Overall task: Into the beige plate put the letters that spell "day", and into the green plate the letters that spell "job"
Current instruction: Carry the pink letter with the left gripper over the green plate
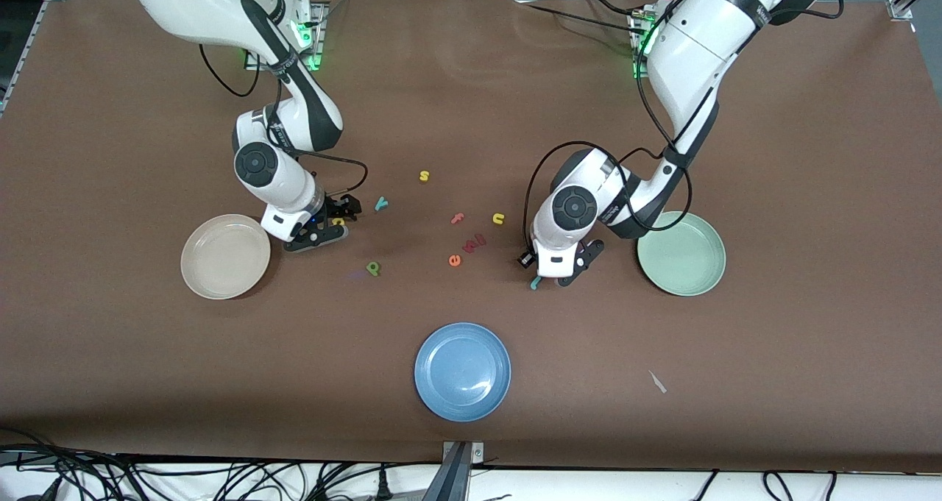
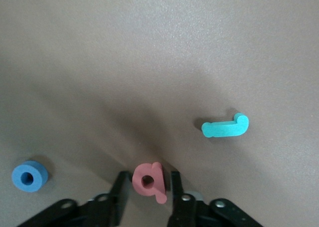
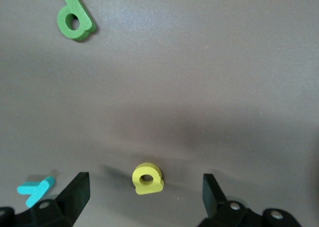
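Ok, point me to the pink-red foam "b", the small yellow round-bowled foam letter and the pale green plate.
pink-red foam "b" [image 2: 148, 180]: left wrist view, on its bowl.
yellow round-bowled foam letter [image 3: 147, 178]: right wrist view, on its ring.
pale green plate [image 1: 681, 254]: front view, on its bare middle.

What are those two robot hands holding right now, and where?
The left tool pinches the pink-red "b" by its round bowl. The right tool holds nothing.

Readable only as foam letter shapes on the brown table: yellow "s" [image 1: 424, 176], teal "y" [image 1: 380, 204], pink "f" [image 1: 457, 218], yellow "u" [image 1: 498, 218], orange "e" [image 1: 455, 260].
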You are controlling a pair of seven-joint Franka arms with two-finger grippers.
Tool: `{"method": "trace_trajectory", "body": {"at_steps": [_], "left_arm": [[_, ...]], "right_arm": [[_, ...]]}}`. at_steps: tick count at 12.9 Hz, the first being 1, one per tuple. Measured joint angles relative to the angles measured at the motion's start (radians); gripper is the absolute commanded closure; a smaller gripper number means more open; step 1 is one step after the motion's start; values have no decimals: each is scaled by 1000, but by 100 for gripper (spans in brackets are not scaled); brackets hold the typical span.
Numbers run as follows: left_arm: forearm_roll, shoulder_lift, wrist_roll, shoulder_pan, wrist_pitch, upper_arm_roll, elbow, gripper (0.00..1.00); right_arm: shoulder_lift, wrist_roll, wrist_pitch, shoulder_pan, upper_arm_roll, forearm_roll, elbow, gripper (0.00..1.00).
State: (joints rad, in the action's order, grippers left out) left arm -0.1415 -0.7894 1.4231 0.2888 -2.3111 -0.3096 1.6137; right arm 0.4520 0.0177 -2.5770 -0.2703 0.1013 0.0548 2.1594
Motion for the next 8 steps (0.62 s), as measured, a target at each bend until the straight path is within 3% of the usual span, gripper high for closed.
{"method": "trace_trajectory", "body": {"at_steps": [4,8], "left_arm": [[0,0,0,0,0,3,-3,99],[0,17,0,-2,64,5,-26,99]], "right_arm": [[15,-5,-14,0,0,-1,3,17],[16,-16,-14,0,-1,-2,8,37]]}}
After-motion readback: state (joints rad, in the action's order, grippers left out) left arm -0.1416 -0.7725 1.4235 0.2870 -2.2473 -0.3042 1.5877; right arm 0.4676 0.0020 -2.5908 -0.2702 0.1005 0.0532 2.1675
